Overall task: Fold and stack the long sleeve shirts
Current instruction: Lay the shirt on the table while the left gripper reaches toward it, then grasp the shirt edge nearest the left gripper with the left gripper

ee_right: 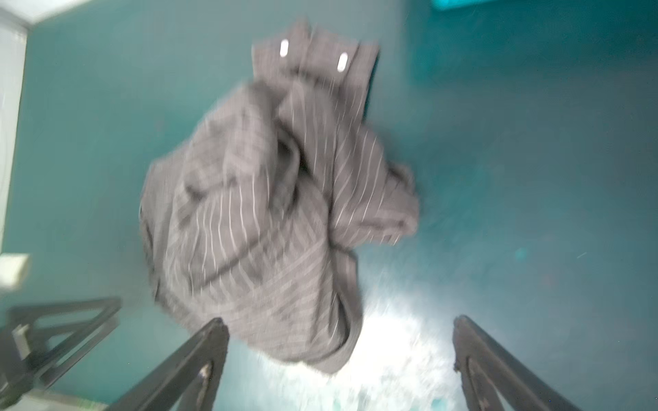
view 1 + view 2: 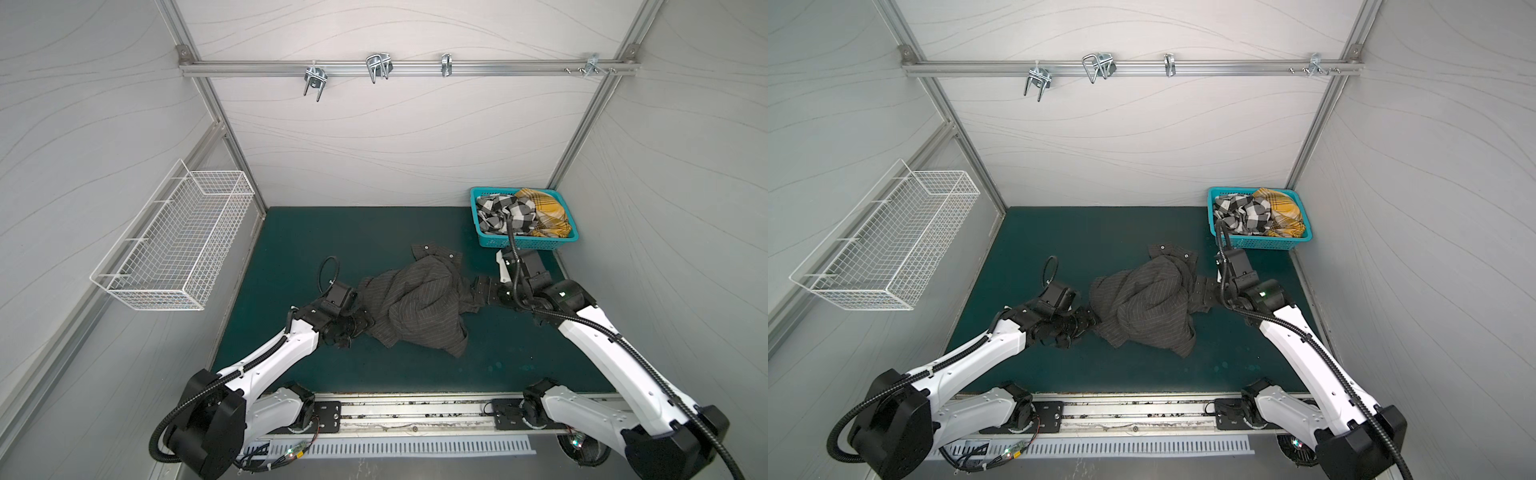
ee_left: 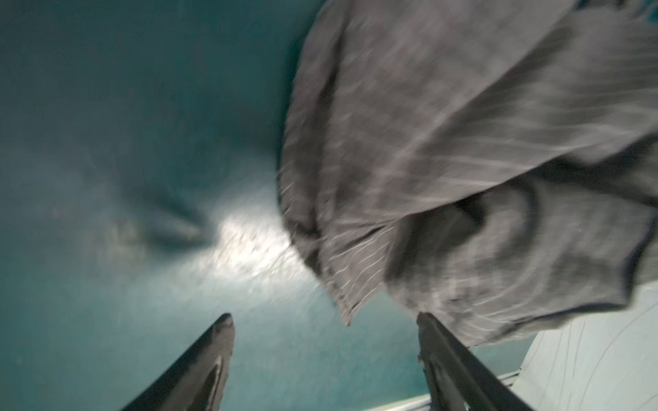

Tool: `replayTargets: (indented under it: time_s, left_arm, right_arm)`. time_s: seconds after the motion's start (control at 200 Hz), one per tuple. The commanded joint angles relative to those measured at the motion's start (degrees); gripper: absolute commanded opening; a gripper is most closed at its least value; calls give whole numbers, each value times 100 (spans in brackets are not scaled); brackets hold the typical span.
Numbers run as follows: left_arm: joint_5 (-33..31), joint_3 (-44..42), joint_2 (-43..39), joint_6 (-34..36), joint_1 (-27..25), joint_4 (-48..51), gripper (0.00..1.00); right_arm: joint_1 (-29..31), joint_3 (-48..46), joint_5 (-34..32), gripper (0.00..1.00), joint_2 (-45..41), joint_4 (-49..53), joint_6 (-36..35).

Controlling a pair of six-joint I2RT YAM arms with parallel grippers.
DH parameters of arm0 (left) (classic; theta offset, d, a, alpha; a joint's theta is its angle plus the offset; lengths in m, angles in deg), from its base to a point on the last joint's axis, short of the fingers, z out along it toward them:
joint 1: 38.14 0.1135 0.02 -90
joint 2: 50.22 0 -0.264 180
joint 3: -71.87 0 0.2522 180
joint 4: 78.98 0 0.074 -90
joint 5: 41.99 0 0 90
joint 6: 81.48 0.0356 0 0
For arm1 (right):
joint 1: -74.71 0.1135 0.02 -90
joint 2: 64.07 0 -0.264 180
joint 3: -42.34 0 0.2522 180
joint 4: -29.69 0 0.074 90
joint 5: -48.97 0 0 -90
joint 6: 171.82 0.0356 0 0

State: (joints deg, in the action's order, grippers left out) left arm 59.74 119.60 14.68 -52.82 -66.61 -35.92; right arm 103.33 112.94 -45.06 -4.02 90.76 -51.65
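A dark charcoal pinstriped shirt [image 2: 415, 303] [image 2: 1146, 303] lies crumpled in the middle of the green mat, with its white-buttoned placket at the far end. My left gripper [image 2: 366, 321] [image 2: 1090, 320] is low at the shirt's left edge, open; in the left wrist view [image 3: 324, 316] a cloth corner [image 3: 347, 313] hangs just ahead of the empty jaws. My right gripper [image 2: 478, 287] [image 2: 1202, 289] is at the shirt's right edge, wide open [image 1: 339, 320], with the shirt [image 1: 267, 213] in front of it, not gripped. A black-and-white checked shirt [image 2: 505, 212] and a mustard plaid shirt [image 2: 542, 212] are bunched in the basket.
The teal plastic basket [image 2: 523, 243] stands at the mat's back right corner, just behind the right wrist. A white wire basket [image 2: 174, 245] hangs on the left wall. Metal hooks [image 2: 376, 66] hang from a rail on the back wall. Bare green mat [image 2: 311, 245] surrounds the shirt.
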Motion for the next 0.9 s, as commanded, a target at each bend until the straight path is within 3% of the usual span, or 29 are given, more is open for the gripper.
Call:
replayTargets:
  time_s: [0.0, 0.235, 0.475, 0.715, 0.79, 0.895]
  left_arm:
    - [199, -66, 252, -696, -80, -303, 78]
    - [370, 184, 1041, -722, -79, -966, 65]
    - [60, 518, 1151, -432, -80, -806, 52]
    - [216, 555, 1513, -397, -80, -1050, 37]
    - [192, 613, 1573, -354, -73, -916, 36]
    - [42, 672, 1539, -307, -75, -591, 43]
  right_arm:
    - [251, -101, 186, 98, 349, 335, 210]
    - [514, -371, 444, 90, 516, 418, 180]
    - [625, -421, 663, 85, 645, 229, 132]
    - [624, -441, 677, 80, 729, 173, 82]
    - [626, -480, 678, 80, 685, 156, 71]
    - [627, -522, 615, 80, 639, 173, 61]
